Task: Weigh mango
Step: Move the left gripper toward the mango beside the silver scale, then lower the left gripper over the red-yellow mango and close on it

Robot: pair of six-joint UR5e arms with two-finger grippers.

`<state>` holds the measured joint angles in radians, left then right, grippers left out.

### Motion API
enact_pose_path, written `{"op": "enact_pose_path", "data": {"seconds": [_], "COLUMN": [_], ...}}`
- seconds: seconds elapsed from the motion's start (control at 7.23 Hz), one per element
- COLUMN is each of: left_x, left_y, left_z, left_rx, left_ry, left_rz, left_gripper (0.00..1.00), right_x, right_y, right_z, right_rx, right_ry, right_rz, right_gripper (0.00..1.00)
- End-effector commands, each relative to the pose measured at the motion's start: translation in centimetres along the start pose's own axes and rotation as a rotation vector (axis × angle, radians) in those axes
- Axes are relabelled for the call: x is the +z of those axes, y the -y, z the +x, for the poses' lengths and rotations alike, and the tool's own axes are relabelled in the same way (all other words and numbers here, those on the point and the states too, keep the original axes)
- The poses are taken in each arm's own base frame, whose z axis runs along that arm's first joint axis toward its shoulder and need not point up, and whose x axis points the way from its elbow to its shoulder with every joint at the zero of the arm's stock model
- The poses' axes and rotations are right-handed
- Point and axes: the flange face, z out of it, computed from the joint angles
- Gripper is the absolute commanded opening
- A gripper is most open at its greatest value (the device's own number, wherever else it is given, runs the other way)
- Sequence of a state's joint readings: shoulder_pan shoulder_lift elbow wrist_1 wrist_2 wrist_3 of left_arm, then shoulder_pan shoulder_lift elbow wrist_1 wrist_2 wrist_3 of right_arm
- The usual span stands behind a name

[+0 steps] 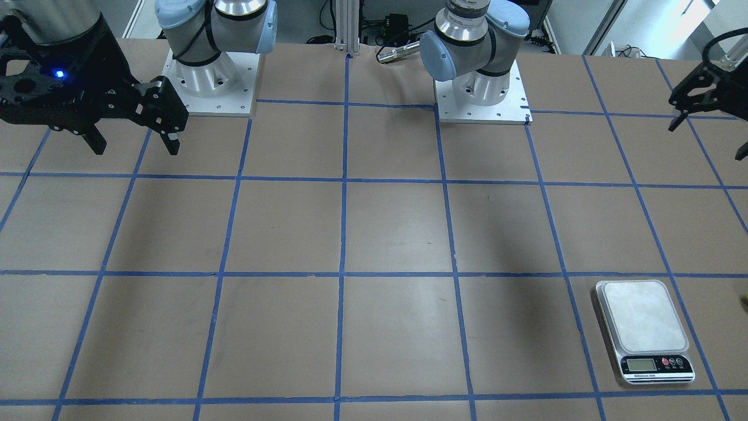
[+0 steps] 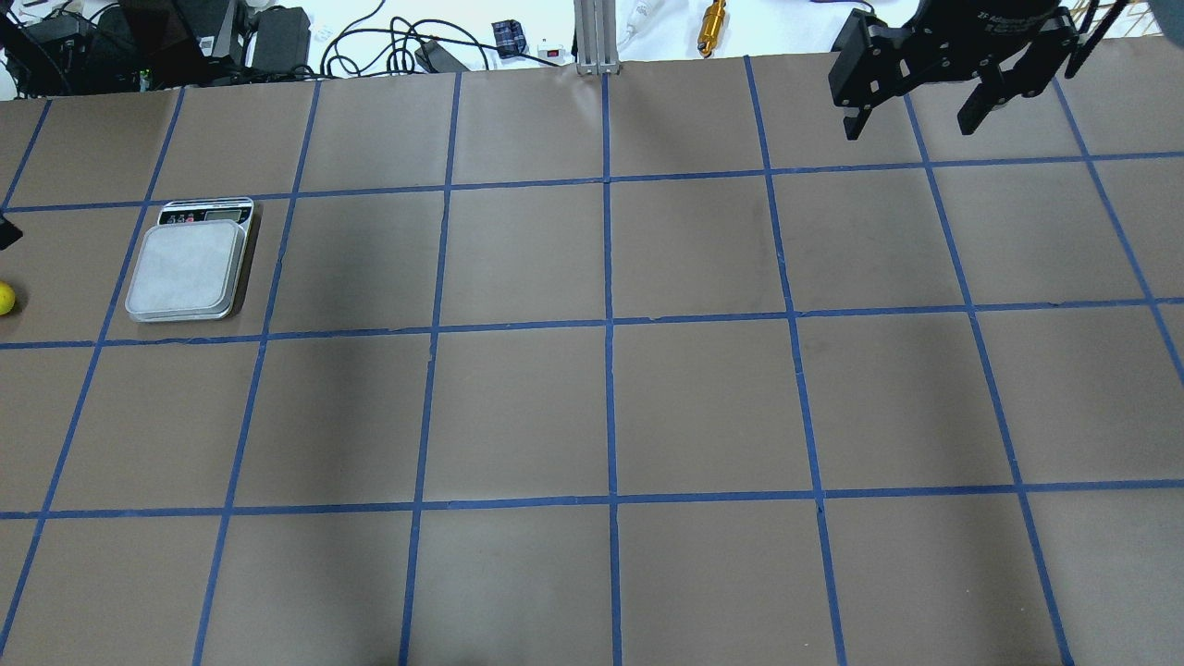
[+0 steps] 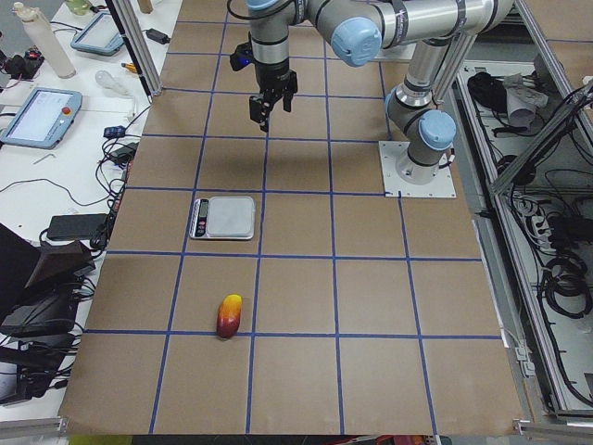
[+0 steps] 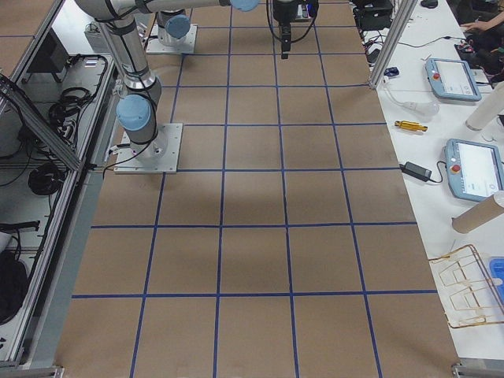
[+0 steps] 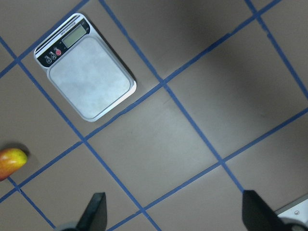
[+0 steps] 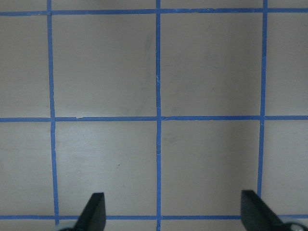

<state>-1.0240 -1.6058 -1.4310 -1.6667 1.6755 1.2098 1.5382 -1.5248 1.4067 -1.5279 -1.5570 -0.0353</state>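
Note:
The mango (image 3: 229, 316), yellow at one end and red at the other, lies on the brown table near the robot's left end; only its end shows in the left wrist view (image 5: 10, 162) and at the overhead edge (image 2: 5, 298). The scale (image 2: 190, 268), a silver plate with a small display, sits bare one grid cell from it (image 5: 89, 77) (image 1: 643, 327). My left gripper (image 5: 175, 211) is open and empty, high above the table beside the scale (image 1: 710, 137). My right gripper (image 2: 908, 128) is open and empty, held high over the far right part of the table (image 1: 136, 149).
The table is brown paper with a blue tape grid. The two arm bases (image 1: 210, 76) (image 1: 482, 88) stand at the robot's edge. Cables and a gold cylinder (image 2: 712, 18) lie beyond the far edge. Tablets (image 3: 32, 116) sit on a side bench.

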Motion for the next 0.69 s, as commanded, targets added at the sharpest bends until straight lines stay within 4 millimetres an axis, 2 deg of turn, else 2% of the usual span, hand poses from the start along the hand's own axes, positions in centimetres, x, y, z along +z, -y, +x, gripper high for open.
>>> {"op": "enact_pose_path", "data": {"seconds": [0.0,0.14,0.41,0.55], "left_x": [2.3,3.7,7.8,9.0], "left_y": [-4.7,-6.6,-11.3,-11.8], "left_z": [-5.2,-8.0,-15.0,-18.4], "left_rx": [0.164,0.170,0.291,0.315], "left_ry": [-0.002,0.020,0.058,0.063], "left_rz": [0.000,0.004,0.072,0.072], "left_gripper": [1.00,1.00,1.00,1.00], "right_x": [0.0,0.0,0.0,0.0], "right_y": [0.0,0.0,0.0,0.0], "right_z": [0.0,0.0,0.0,0.0], "right_rx": [0.000,0.000,0.000,0.000], "right_ry": [0.000,0.000,0.000,0.000], "right_rz": [0.000,0.000,0.000,0.000], "right_gripper": [1.00,1.00,1.00,1.00]}}
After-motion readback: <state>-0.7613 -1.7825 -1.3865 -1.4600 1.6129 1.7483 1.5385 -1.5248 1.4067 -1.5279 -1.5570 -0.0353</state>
